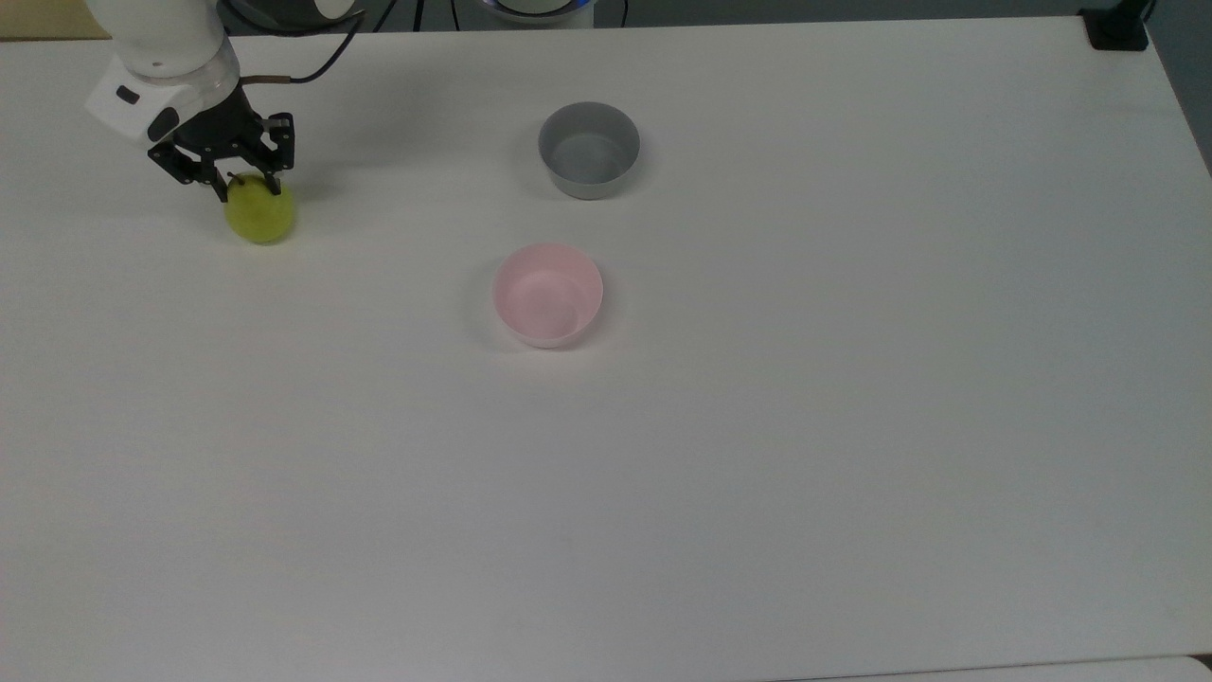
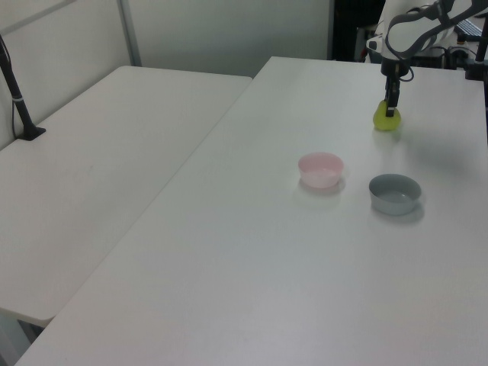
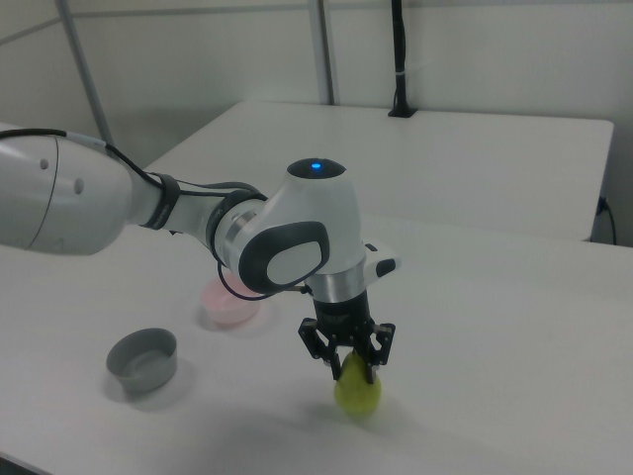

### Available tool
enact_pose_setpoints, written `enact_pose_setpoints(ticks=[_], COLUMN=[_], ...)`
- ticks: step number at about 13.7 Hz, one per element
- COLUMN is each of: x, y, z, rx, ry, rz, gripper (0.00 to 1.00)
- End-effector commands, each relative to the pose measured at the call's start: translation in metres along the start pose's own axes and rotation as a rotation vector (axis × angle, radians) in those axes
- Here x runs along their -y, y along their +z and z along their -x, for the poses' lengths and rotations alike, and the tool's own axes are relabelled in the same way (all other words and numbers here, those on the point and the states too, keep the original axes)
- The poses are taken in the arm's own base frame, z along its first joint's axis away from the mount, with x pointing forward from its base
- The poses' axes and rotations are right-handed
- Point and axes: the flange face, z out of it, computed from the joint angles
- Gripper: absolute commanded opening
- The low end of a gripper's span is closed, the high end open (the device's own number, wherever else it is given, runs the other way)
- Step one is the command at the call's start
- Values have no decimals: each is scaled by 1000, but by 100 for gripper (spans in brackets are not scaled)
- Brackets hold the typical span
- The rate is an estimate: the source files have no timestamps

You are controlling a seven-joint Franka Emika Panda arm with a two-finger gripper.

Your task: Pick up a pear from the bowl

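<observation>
The gripper (image 1: 248,188) stood over the pear (image 1: 259,214) with its jaws narrowed on the fruit's top, one finger on each side of the stem end, and the pear sat on the white table (image 1: 757,474) near the top view's upper left corner. The pink bowl (image 1: 547,294) lay well apart from the pear, toward the middle of the table, with the grey bowl (image 1: 588,150) near it. In the right view, the gripper (image 3: 352,368) pointed straight down onto the pear (image 3: 358,393).
</observation>
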Motion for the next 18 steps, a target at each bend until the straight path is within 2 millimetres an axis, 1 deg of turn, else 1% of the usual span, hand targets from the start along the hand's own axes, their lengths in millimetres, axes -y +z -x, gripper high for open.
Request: enact_pose_setpoints(ticks=[1, 2, 4, 5, 6, 7, 9, 10, 11, 12, 13, 14, 15, 17, 18], x=[-4, -4, -6, -7, -6, -4, 6, 13, 23, 37, 53, 63, 78, 113, 128], y=[1, -1, -14, -27, -52, -82, -119, -131, -143, -157, -179, -193, -207, -232, -240], z=[8, 8, 7, 5, -2, -10, -21, -26, -33, -43, -50, -53, -56, -63, -65], rx=[2, 6, 13, 24, 26, 38, 70, 82, 84, 78, 69, 65, 70, 92, 104], ry=[9, 12, 43, 67, 79, 96, 119, 129, 146, 166, 216, 242, 262, 298, 319], rz=[8, 3, -9, -22, -30, -43, -61, -69, -70, -69, -70, -72, -79, -90, -91], gripper=[93, 100, 100, 100, 100, 100, 100, 100, 100, 100, 100, 100, 100, 100, 100])
